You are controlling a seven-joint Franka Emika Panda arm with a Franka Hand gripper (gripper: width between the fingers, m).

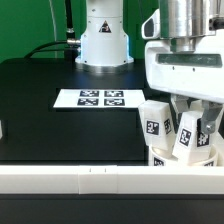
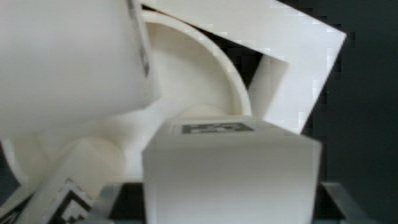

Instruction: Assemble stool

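Hovering low over the seat (image 1: pixel 165 157), end effector (image 1: pixel 187 122) clamped on a tagged leg (image 1: pixel 191 136).

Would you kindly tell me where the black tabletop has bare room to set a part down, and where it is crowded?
Free: the black tabletop between the marker board and the white front rail, and the strip from the board toward the exterior view's left. Crowded: the exterior view's right front corner, where the gripper hangs over the tagged stool legs.
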